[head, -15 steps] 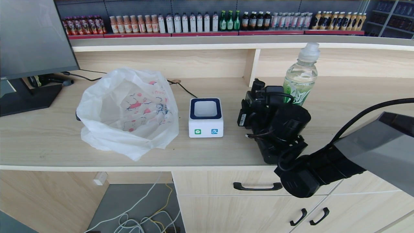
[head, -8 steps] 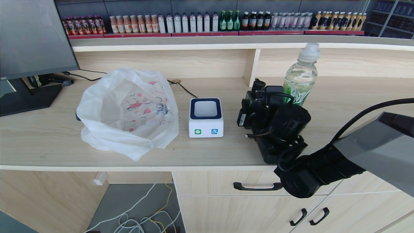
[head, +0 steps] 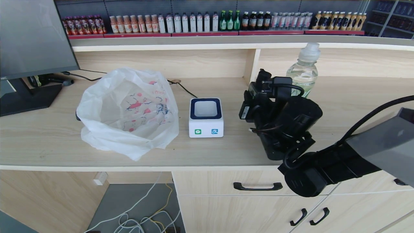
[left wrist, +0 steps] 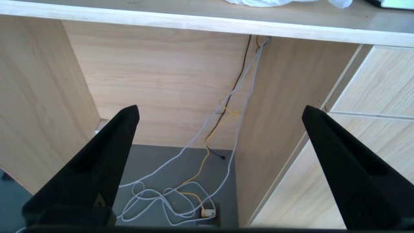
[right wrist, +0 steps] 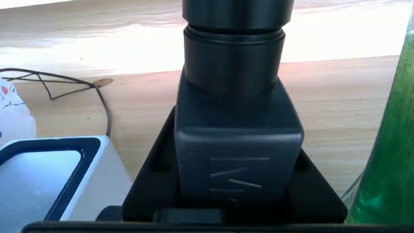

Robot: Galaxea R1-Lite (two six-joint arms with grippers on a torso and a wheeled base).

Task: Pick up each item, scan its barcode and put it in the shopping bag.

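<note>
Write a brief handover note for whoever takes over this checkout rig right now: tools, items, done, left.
Left tool: open, in front of the counter, holding nothing.
Right tool: beside the bottle; grip cannot be told.
Bottle upright, to the right of the scanner and farther back; shopping bag open on the scanner's left.
Done: nothing confirmed; bottle not yet scanned or bagged.
Left: grasp, scan, bag it.

Scanner between shopping bag and bottle
</note>
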